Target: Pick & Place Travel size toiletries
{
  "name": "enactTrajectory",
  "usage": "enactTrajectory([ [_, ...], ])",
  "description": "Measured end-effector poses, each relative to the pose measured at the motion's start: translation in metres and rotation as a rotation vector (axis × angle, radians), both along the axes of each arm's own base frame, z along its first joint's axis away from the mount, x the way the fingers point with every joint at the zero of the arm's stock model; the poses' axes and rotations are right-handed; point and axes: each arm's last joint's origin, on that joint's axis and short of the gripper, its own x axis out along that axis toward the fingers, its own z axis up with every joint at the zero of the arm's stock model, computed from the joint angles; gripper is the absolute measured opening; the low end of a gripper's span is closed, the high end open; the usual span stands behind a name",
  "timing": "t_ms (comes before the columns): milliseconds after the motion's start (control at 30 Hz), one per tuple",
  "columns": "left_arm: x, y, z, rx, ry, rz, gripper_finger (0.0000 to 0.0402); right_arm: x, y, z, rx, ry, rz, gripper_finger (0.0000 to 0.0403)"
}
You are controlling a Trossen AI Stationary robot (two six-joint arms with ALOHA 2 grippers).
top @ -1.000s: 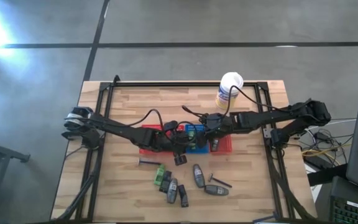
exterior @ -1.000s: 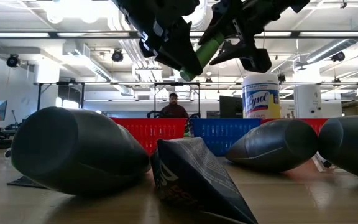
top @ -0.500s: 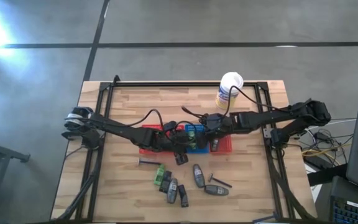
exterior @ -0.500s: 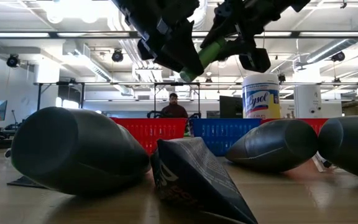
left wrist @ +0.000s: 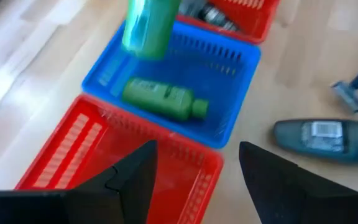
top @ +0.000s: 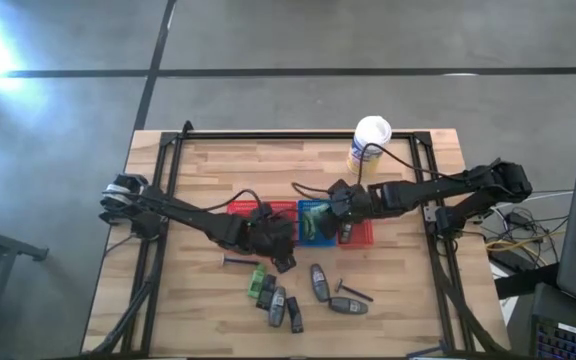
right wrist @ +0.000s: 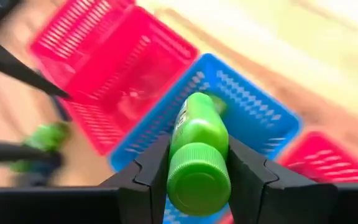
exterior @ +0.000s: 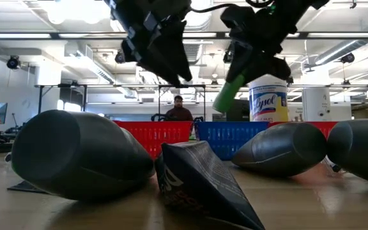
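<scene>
1. Right gripper (right wrist: 197, 177): clenched on a green bottle (right wrist: 197, 149), cap end between the two dark fingers (right wrist: 151, 168), body running straight out ahead of them.
2. Bottle's long axis: in line with the fingers, tilted in the low view, body end hanging lower than the capped end in the grip.
3. Directly beyond the bottle's far end: the blue basket (right wrist: 253, 99), open mouth facing the fingers, flanked by red baskets (right wrist: 98, 43) on either side.
4. Already lying in the blue basket: a second green bottle (left wrist: 163, 99), flat on its side, roughly crosswise to the held one.
5. Left gripper (left wrist: 194, 180): fingers spread apart, nothing between them, poised over the near red basket with the blue basket just ahead.
6. Off to one side of the left fingers, on bare wood: a dark grey tube (left wrist: 328, 140) and a thin blue-handled razor (left wrist: 353, 93).
7. More toiletries (top: 293, 300) clustered on the table (top: 198, 170) on the near side of the baskets, closer to the left fingers than to the right.
8. Judgement: drop into the blue basket looks like the step in hand; carried bottle close over the basket, so a release seems to need little more than a short lowering.
9. Risk: landing on the bottle already inside and rolling against the mesh wall.
</scene>
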Motion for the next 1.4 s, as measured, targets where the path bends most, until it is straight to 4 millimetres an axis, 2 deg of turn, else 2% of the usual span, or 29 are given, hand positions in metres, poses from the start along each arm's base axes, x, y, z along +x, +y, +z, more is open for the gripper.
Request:
enactTrajectory([
  [200, -0.011, -0.005, 0.001, -0.04, 0.017, 0.103, 0.0232, 0.001, 0.0, -0.004, -0.159, 0.042, 0.019, 0.0117],
  [533, -0.03, 0.0, 0.018, -0.088, -0.047, 0.172, 0.0232, 0.016, 0.007, -0.045, -0.212, 0.215, 0.075, 0.0139],
  [867, -0.075, 0.007, 0.012, -0.15, -0.098, 0.298, 0.0232, 0.019, 0.013, -0.042, -0.302, 0.287, 0.071, 0.0141],
  [1133, -0.11, 0.013, 0.001, -0.217, -0.163, 0.379, 0.0232, 0.022, 0.015, -0.035, -0.299, 0.275, 0.138, 0.0206],
  [1400, -0.12, 0.015, -0.003, -0.236, -0.194, 0.376, 0.0232, 0.023, 0.019, -0.029, -0.256, 0.255, 0.171, 0.0275],
])
